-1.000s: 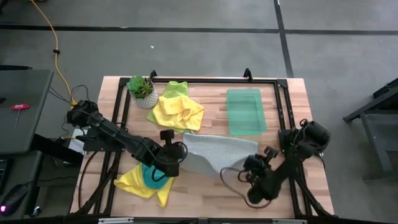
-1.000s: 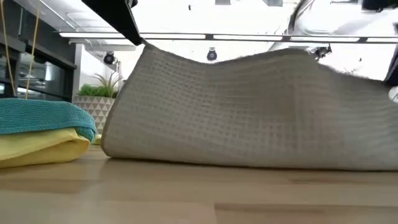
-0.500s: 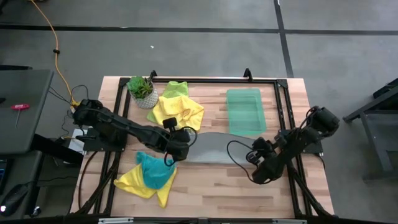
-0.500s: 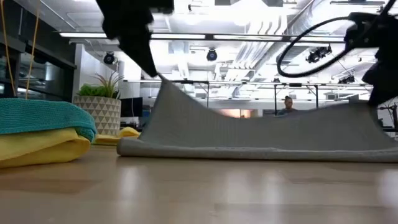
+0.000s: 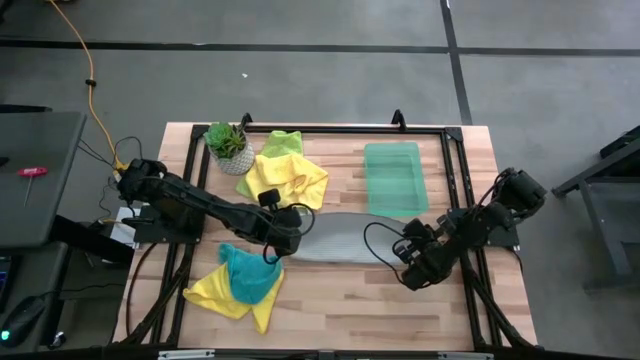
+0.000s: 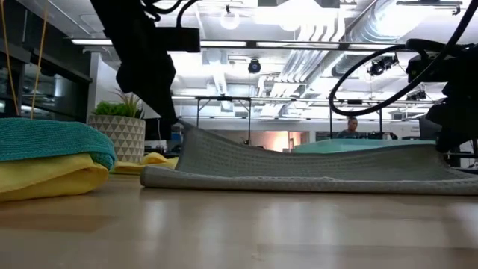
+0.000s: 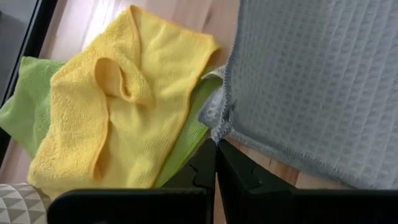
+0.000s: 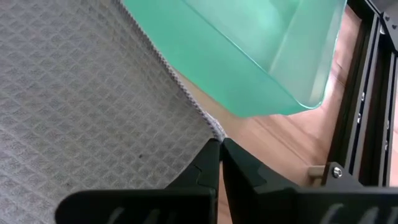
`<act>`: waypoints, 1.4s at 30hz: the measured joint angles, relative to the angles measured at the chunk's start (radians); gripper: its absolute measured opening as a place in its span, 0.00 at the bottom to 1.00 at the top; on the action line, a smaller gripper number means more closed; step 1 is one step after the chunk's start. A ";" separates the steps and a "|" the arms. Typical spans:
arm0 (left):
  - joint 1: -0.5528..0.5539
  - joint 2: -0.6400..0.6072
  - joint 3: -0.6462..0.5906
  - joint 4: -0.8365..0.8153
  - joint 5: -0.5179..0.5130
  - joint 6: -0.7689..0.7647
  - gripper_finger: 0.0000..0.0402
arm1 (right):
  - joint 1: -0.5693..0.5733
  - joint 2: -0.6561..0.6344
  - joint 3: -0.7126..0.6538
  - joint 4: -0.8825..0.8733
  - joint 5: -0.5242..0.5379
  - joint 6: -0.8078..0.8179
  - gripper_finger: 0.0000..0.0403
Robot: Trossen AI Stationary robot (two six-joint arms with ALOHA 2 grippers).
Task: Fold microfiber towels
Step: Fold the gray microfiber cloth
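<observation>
A grey waffle-weave towel (image 5: pixel 343 238) lies folded in two on the table's middle, its fold toward the near edge (image 6: pixel 299 178). My left gripper (image 5: pixel 298 228) is shut on its far left corner and my right gripper (image 5: pixel 394 246) on its far right corner. Beyond the left corner a yellow towel (image 7: pixel 118 93) lies crumpled on a lime green one (image 7: pixel 18 106). A teal towel (image 5: pixel 245 278) rests on another yellow one (image 5: pixel 215 295) near the front left. My left gripper pinches the grey towel's corner (image 7: pixel 219 129) between its two fingers, slanting down from the table's left. That corner stands a little above the table (image 6: pixel 187 133); the upper layer's far edge sags between the grippers. My right gripper pinches the opposite corner (image 8: pixel 214 129) at the stitched hem, slanting down from the right. The upper layer there is held low over the lower one (image 6: pixel 426 149).
A translucent green tray (image 5: pixel 393 178) stands just beyond the towel's right part, close to my right gripper (image 8: pixel 249 56). A small potted plant (image 5: pixel 228 145) is at the far left. A black frame (image 5: pixel 450 170) runs round the table.
Both grippers have gone toward the table's far edge and down, carrying the grey towel's near edge over its far part. The towel, first held up as a tall arch, is now folded over and sags low between the grippers.
</observation>
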 joint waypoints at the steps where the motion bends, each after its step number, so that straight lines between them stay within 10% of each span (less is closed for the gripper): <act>1: 0.000 0.000 0.000 0.001 -0.006 0.000 0.00 | 0.000 0.000 0.000 0.000 0.000 0.000 0.00; 9: 0.000 0.000 0.000 0.020 -0.062 0.065 0.09 | 0.000 0.000 0.000 -0.007 0.001 0.000 0.04; 18: 0.000 -0.007 0.025 -0.003 -0.106 0.186 0.31 | 0.024 0.000 0.076 -0.154 0.082 -0.025 0.34; 28: -0.039 -0.012 -0.051 0.243 0.494 0.411 0.40 | 0.221 -0.001 0.204 0.135 0.021 -0.360 0.48; 42: -0.062 -0.006 -0.179 0.415 0.444 0.391 0.34 | 0.300 -0.001 0.201 0.224 0.010 -0.322 0.48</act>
